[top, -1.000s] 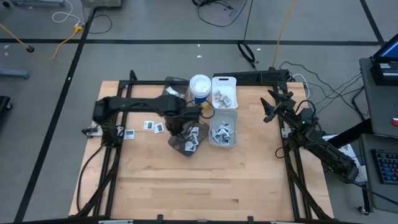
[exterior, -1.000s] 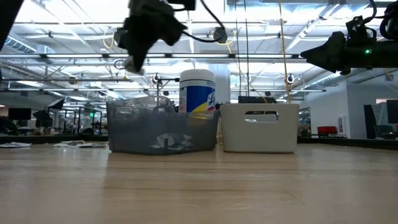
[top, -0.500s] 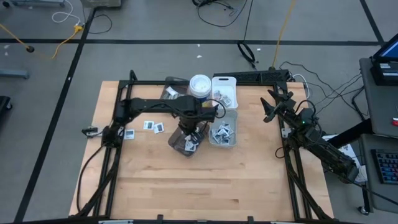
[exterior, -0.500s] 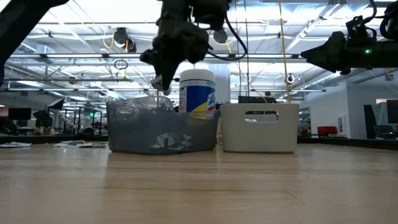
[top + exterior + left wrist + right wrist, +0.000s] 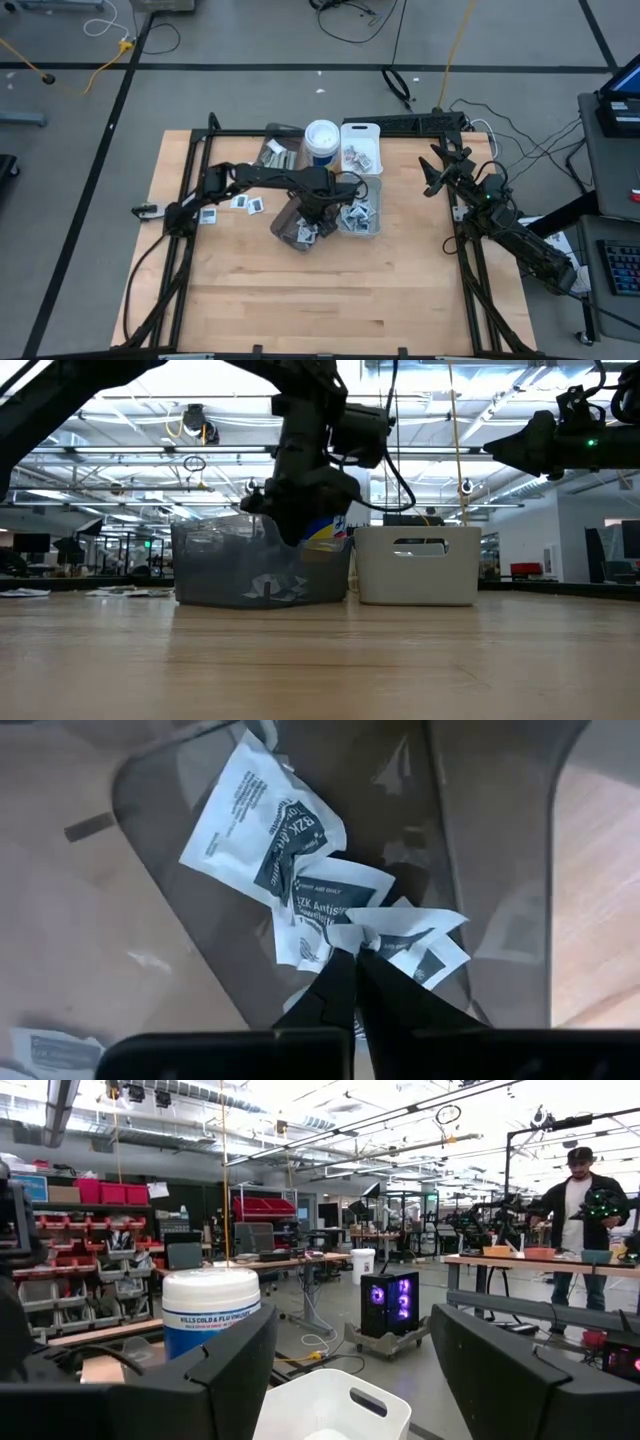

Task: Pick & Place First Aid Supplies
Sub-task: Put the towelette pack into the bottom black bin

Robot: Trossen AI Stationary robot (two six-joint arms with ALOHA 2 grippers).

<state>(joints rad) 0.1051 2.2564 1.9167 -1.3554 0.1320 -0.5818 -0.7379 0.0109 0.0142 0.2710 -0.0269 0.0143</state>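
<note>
The left pincer (image 5: 355, 960) hung over the smoky bin (image 5: 296, 228) near the middle of the bench (image 5: 300, 300), its tips pressed together with a white packet (image 5: 395, 935) pinched at their point. Just beyond the tips, more packets (image 5: 270, 830) lay heaped in that bin, white squares with dark print. Beside it to the right stood the clear bin (image 5: 360, 207), also holding packets, and behind that the white bin (image 5: 360, 145) and a white tub (image 5: 321, 140). A few loose packets (image 5: 242, 202) lay on the bench to the left of the bins. The right pincer (image 5: 437, 170) waited well apart at the bench's right edge, its fingers spread wide and holding nothing.
</note>
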